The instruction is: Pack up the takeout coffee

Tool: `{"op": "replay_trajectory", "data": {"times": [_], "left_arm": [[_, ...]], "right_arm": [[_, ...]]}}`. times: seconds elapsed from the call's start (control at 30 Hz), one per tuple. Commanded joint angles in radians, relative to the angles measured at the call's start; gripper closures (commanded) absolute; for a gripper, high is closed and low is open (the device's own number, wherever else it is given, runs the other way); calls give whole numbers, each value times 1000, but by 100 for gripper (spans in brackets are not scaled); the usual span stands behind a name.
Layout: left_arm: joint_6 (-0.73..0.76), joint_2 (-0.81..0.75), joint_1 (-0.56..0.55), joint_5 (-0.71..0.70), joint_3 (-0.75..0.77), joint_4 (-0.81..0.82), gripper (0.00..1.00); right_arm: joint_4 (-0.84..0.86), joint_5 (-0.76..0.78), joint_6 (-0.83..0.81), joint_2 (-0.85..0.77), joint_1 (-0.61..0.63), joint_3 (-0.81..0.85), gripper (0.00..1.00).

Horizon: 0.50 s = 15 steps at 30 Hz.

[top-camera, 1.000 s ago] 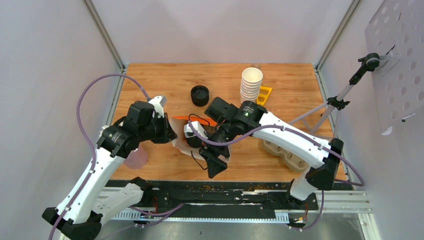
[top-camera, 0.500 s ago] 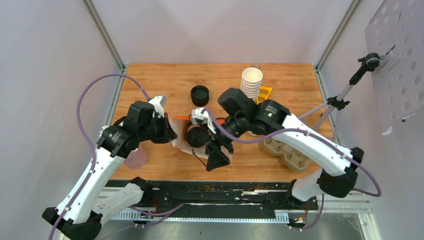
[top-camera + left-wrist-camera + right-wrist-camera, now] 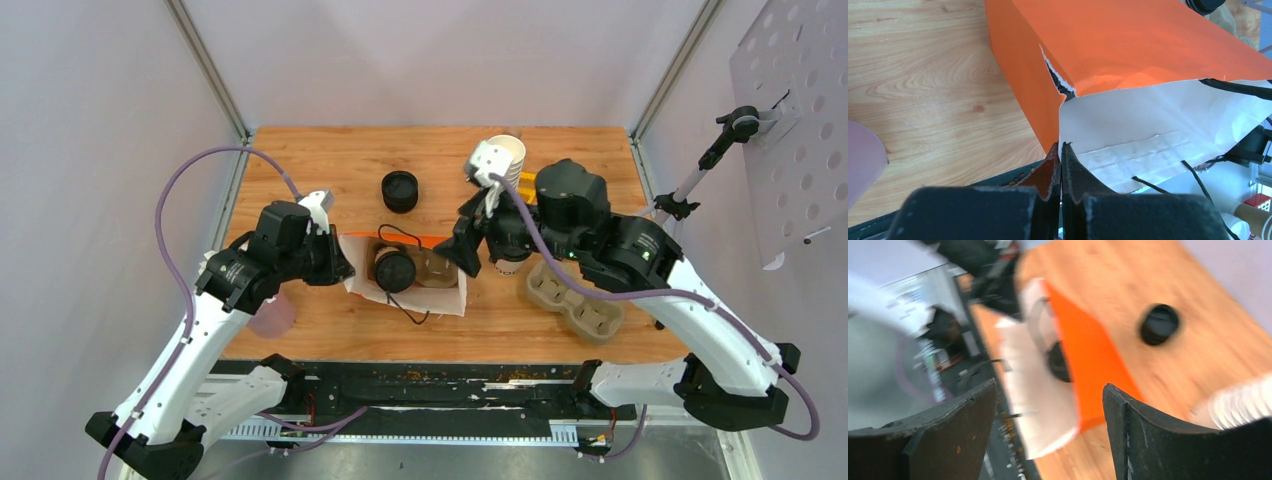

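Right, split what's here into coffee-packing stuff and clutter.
Job:
- bag
- lidded cup, already inside it
- second lidded cup, standing right of the bag

Lying about:
- cup stack
- pink cup
- pulp carrier

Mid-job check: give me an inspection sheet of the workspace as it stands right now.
Surface: wooden table, bare wood around items.
Job's things: one lidded cup inside the open orange bag; second lidded cup on the table to the right of it.
Clutter: white cup stack, cardboard carrier, pink cup, yellow item.
Grippers: left pincer shut on the bag's rim; right pincer open, empty, by the bag's right end.
Cables: purple cables loop along both arms.
Surroundings: white walls, perforated panel, stand at right.
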Motion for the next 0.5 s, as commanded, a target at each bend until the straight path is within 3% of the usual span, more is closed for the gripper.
{"op": "replay_trajectory", "data": {"times": [0.0, 0.13, 0.2, 0.33, 0.47], "left_arm": [[-3, -22, 3, 9, 12, 57, 100], [15, -19, 3, 16, 16, 58, 100], [25, -21, 3, 20, 16, 56, 100], [36, -28, 3, 16, 13, 45, 100], [52, -33, 3, 21, 9, 41, 100]], "right_arm": [[80, 519, 114, -56, -62, -42, 23], [-17, 660, 141, -23, -140, -60, 25], [-57, 691, 151, 3, -177, -79, 21], [-94, 562, 164, 63, -262, -153, 9], [-49, 467, 184, 89, -315, -255, 7]]}}
